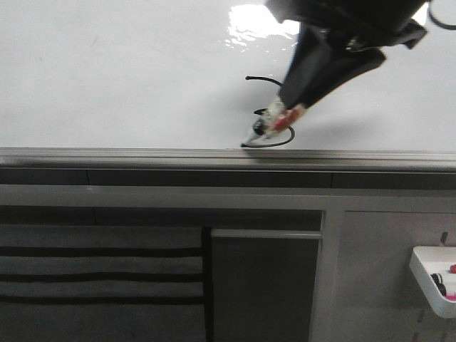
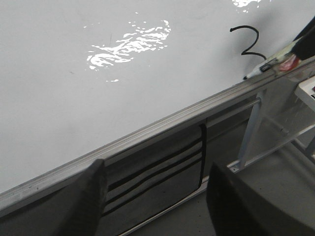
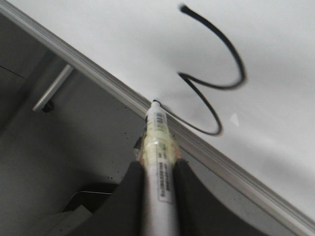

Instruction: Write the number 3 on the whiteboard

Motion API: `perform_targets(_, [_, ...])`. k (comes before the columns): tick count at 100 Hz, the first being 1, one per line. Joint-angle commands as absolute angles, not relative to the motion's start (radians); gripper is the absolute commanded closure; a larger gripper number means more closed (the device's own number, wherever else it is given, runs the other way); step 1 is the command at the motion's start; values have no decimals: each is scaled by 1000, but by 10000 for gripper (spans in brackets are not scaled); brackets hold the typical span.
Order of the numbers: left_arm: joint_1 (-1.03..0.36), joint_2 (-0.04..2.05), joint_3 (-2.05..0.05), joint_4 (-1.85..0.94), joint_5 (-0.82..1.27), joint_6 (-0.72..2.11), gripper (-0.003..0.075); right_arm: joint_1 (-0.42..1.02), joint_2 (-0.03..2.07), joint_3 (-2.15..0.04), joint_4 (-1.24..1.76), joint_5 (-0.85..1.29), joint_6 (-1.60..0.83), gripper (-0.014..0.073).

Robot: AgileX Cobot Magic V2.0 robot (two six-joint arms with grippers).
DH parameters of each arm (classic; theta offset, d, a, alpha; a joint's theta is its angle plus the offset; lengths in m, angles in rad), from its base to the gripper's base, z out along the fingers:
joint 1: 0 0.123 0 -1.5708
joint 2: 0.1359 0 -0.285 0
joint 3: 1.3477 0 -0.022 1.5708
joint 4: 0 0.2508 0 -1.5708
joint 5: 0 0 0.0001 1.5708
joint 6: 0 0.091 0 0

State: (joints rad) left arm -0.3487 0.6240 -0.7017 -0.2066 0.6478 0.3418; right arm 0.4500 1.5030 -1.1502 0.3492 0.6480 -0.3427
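Observation:
The glossy whiteboard [image 1: 114, 78] fills the far half of the front view, with a grey metal edge strip [image 1: 142, 155] along its near side. A black hand-drawn number 3 [image 3: 216, 83] is on it near that edge; it also shows in the front view [image 1: 274, 139] and in the left wrist view [image 2: 248, 42]. My right gripper [image 3: 157, 172] is shut on a white marker [image 3: 160, 147], whose tip rests at the end of the 3's lower tail by the edge strip. The right gripper [image 1: 285, 117] covers part of the digit in the front view. My left gripper [image 2: 155, 196] is open and empty, off the board's near edge.
Bright light glare [image 1: 256, 25] lies on the board. Below the edge strip are grey cabinet panels with dark slats [image 1: 100, 274]. A small white tray [image 1: 434, 278] with small items hangs at the lower right. A metal frame bar [image 2: 251, 132] stands under the board.

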Motion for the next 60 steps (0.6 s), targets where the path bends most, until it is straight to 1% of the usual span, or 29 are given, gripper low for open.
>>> perform_targets(1, [-345, 626, -730, -217, 556, 334, 309, 469, 1499, -1241, 357, 527, -348, 599])
perform_targets(8, [-345, 626, -730, -217, 558, 334, 309, 492, 1484, -1284, 356, 641, -379, 599])
perform_targets(13, [-349, 628, -732, -222, 572, 374, 309, 516, 1447, -1282, 363, 721, -460, 599])
perform_targets(27, [-384, 677, -761, -380, 633, 635, 309, 589, 1299, -1200, 394, 810, -673, 599])
perform_targets(34, [-416, 723, -795, -456, 681, 775, 309, 622, 1232, -1156, 394, 823, -758, 599])
perform_targets(42, [-457, 791, -836, -509, 732, 882, 309, 639, 1181, -1130, 394, 816, -793, 599])
perform_targets(48, [-498, 852, -868, -537, 763, 921, 309, 639, 1159, -1129, 394, 825, -837, 599])
perform_targets(60, [-592, 976, -921, -541, 756, 958, 309, 639, 1144, -1129, 394, 822, -894, 599])
